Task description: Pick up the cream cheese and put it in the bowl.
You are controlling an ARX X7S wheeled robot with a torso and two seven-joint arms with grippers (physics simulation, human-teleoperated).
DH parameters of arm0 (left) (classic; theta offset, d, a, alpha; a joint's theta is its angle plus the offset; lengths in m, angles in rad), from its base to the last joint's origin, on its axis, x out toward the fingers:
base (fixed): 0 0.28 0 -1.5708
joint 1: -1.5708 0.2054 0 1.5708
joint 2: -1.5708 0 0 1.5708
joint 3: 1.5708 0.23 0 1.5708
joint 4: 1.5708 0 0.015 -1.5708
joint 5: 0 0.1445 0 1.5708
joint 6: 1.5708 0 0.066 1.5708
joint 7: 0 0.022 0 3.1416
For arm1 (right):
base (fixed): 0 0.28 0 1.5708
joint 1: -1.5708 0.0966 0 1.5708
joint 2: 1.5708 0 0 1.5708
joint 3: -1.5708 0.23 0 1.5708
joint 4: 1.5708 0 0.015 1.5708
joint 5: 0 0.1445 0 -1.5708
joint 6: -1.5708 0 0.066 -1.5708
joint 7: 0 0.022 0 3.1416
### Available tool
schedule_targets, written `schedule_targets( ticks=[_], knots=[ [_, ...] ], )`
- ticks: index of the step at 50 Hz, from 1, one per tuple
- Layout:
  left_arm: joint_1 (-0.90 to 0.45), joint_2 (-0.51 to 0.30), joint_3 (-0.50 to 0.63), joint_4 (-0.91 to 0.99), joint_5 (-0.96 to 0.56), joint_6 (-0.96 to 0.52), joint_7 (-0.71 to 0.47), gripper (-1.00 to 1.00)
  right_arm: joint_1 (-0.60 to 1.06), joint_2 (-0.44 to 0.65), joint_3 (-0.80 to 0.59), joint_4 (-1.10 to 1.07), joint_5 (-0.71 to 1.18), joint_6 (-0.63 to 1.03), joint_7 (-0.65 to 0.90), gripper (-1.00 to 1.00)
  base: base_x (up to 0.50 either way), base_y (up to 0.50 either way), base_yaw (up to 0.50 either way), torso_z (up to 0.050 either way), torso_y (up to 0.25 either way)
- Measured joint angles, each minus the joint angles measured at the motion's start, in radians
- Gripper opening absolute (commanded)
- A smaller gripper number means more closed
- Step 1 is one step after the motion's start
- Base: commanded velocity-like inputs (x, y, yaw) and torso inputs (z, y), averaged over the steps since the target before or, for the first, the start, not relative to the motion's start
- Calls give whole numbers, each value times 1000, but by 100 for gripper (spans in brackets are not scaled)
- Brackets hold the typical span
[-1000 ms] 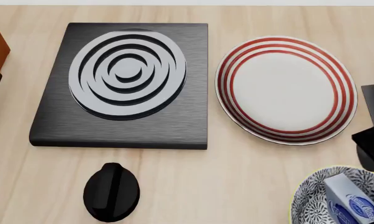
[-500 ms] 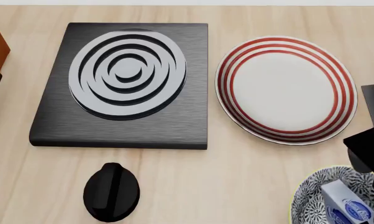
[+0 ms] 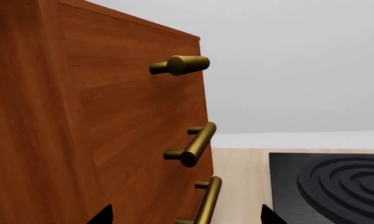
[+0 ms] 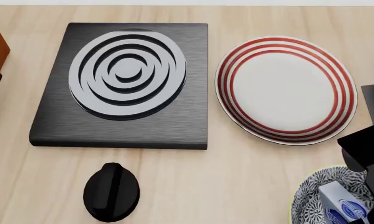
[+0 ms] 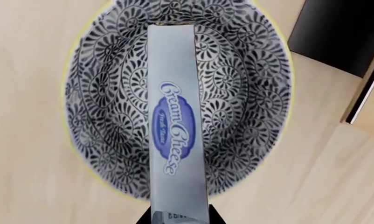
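— cream cheese (image 5: 176,126) position?
— your right gripper (image 5: 179,219) is clamped on its end; the box hangs over the patterned bowl (image 5: 249,60), inside its rim.
— left gripper?
— open, empty, beside the wooden cabinet (image 3: 81,121).

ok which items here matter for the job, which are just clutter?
Job:
cream cheese
bowl
right gripper

Clutter:
red-ringed plate
black burner slab
black knob
wooden cabinet with brass handles
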Motion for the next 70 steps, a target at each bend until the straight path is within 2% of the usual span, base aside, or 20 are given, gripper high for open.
schedule_targets(
  ticks=[70],
  knots=[
    [5, -5, 2, 3, -3, 6, -8, 100, -82, -44, 36, 79, -191, 11, -172, -100, 0, 0, 0, 0, 0]
  ],
)
